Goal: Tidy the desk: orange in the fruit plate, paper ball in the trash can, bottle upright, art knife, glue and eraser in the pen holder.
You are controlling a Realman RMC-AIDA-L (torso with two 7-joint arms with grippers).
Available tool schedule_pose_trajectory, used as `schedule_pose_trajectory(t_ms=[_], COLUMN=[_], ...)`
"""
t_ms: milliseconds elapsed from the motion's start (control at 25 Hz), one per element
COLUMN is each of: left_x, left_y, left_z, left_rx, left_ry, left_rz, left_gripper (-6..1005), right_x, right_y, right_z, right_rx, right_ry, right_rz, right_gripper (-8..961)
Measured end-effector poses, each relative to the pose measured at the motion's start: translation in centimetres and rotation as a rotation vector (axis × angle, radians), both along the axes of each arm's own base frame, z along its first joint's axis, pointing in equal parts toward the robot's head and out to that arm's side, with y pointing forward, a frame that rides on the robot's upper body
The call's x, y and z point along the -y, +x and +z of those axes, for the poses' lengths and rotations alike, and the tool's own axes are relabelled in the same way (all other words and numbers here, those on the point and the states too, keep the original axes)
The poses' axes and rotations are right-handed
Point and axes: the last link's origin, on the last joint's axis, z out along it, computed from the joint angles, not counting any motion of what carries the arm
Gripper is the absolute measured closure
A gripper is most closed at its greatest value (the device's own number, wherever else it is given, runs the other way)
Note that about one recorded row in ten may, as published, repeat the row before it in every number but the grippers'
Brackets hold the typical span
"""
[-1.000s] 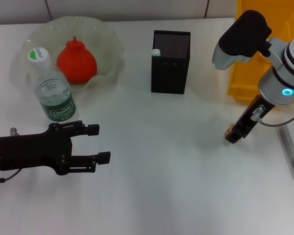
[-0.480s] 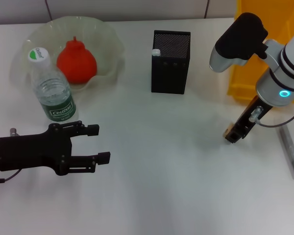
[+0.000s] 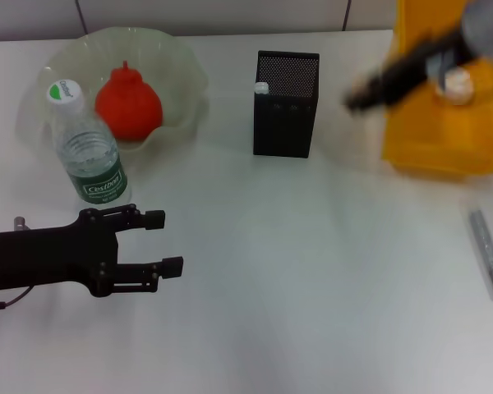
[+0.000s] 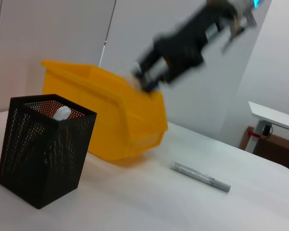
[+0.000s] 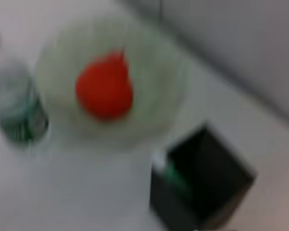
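The head and left wrist views show the right tool (image 4: 147,79) raised beside the trash can (image 4: 111,120); whether it is open or closed cannot be told. The head view shows the left tool (image 3: 160,242) open, low on the counter (image 3: 312,287) near the upright bottle (image 3: 86,152). The orange (image 3: 127,103) sits in the fruit plate (image 3: 177,57); the pen holder (image 3: 286,103) stands apart with bare counter in front.

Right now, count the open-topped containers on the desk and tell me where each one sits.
3. The fruit plate sits far left, behind the bottle. The pen holder stands mid-desk. The trash can is at the far right. None looks hidden.
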Motion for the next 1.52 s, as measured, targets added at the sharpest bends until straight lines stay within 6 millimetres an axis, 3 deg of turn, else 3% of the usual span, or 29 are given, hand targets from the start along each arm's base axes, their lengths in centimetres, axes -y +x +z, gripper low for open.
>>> schedule_pose_trajectory(t_ms=[160,400,520,640,760,840,960,1000,1080,1160,1200,1240,1400,1520], left_x=[0.1,0.1,0.1,0.1,0.1,0.1,0.1,0.0,-0.1,-0.2,-0.4,-0.4,-0.7,-0.8], left_y=[0.1,0.1,0.1,0.1,0.1,0.0,0.0,0.0,0.1,0.2,0.4,0.4,0.8,0.9], left_z=[0.0,-0.1,-0.1,0.0,0.0,0.1,0.2,0.2,0.3,0.3,0.3,0.3,0.3,0.3], left_rx=[0.004,0.006,0.006,0.007,0.007,0.007,0.007,0.006,0.004,0.004,0.005,0.005,0.006,0.005], left_ry=[0.0,0.0,-0.001,0.001,0.001,0.0,0.0,0.0,0.002,0.003,0.004,0.004,0.004,0.005], left_rz=[-0.008,-0.008,-0.007,-0.004,-0.004,-0.003,-0.002,-0.004,-0.009,-0.013,-0.018,-0.018,-0.03,-0.035], left_gripper=[158,158,159,159,159,159,159,159,159,159,159,159,159,159], right_x=[-1.4,-3.9,-4.1,-4.0,-2.8,-1.7,0.2,1.7,2.3,3.5,4.6,4.6,6.0,6.0], right_y=[-1.1,-1.8,-2.1,-2.5,-2.6,-2.0,0.0,2.1,3.1,5.5,7.6,7.6,11.9,13.6], right_z=[0.1,-2.2,-2.6,-2.5,-1.7,-0.5,1.4,2.3,2.6,2.8,2.9,2.9,3.1,3.1], right_rx=[-0.063,-0.112,-0.123,-0.13,-0.113,-0.074,0.011,0.061,0.075,0.089,0.089,0.089,0.094,0.11], right_ry=[0.063,0.086,0.074,0.065,0.019,-0.016,-0.044,-0.039,-0.035,-0.034,-0.039,-0.039,0.006,0.043], right_rz=[0.036,0.06,0.068,0.078,0.06,0.01,-0.086,-0.165,-0.2,-0.281,-0.349,-0.349,-0.47,-0.509], right_gripper=[505,481,469,356,243,220,224,226,228,231,232,233,238,242])
